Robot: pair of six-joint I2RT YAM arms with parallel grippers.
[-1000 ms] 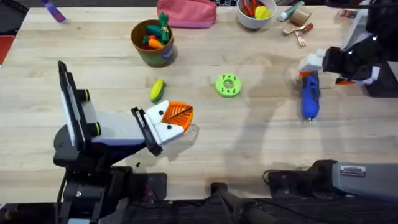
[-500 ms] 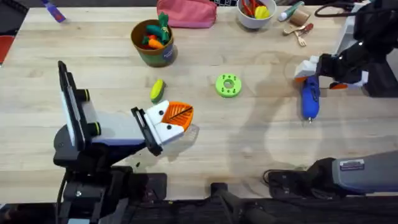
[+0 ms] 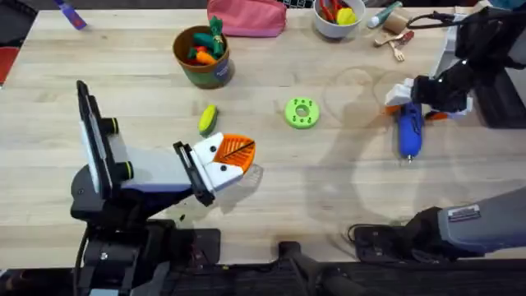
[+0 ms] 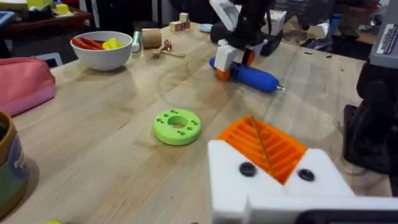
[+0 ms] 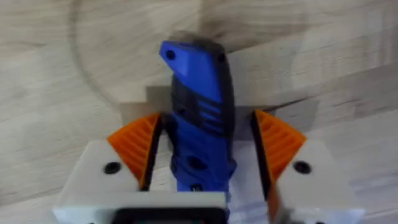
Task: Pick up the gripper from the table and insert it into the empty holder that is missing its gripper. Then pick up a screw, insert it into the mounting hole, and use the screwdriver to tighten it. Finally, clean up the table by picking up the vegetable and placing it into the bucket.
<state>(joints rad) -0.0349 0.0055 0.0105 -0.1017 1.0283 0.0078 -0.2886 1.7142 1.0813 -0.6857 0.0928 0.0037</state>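
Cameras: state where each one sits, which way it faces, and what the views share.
Overhead: above the arm bases, looking down and forward over the table and both arms.
Left wrist: low on the left gripper, facing across the table.
Right wrist: on the right gripper, looking down.
Shared: the blue screwdriver between the right gripper's pads.

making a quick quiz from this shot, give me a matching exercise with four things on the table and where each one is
Things:
1. screwdriver
2. vegetable
3. bucket
4. green disc

Places:
A. holds orange toy carrots, near the pink pouch
B. lies flat between the right gripper's orange pads
C. lies on bare wood in the middle of the table
D. lies on the wood between the bucket and the left gripper

Pairs: 1-B, 2-D, 3-A, 4-C
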